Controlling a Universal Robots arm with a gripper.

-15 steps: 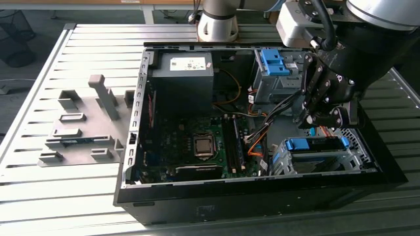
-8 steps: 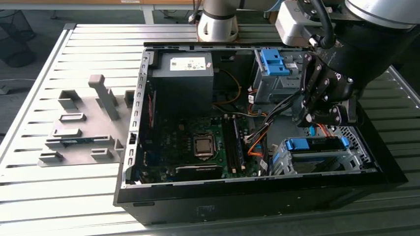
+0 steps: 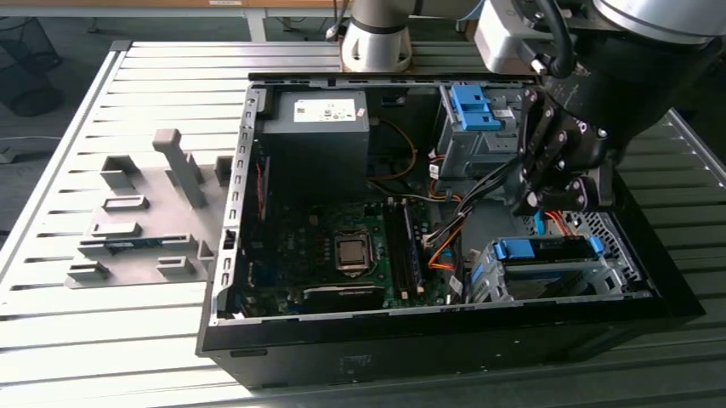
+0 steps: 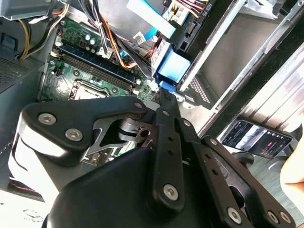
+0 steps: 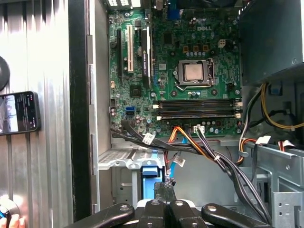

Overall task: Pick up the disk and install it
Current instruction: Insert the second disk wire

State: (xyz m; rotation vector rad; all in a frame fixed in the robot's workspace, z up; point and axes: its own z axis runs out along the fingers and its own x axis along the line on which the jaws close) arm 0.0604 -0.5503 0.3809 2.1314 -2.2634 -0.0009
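Fixture plate (image 3: 136, 229): lies on the slatted table at 9 o'clock from the open computer case (image 3: 443, 336) in the exterior view, well apart from the work.
Motherboard (image 3: 340, 246): sits at the case's middle, its bare processor clear in the first wrist view.
Blue clip (image 3: 471, 106): stands in the upper bay, at 12 o'clock from the disk, with no silver drive visible in it.
Disk (image 3: 542, 276): sits in the drive cage at the case's 4 o'clock corner, blue frame uppermost, silver body partly hidden by the cage.
Gripper (image 3: 553, 197): hovers just above the disk, fingers drawn together, seemingly gripping nothing.
Handling: likely stiff, moderately heavy and shock-sensitive; the blue frame's edges look the safest hold, away from the smooth metal face.
Phone (image 5: 19, 112): lies outside the case wall.
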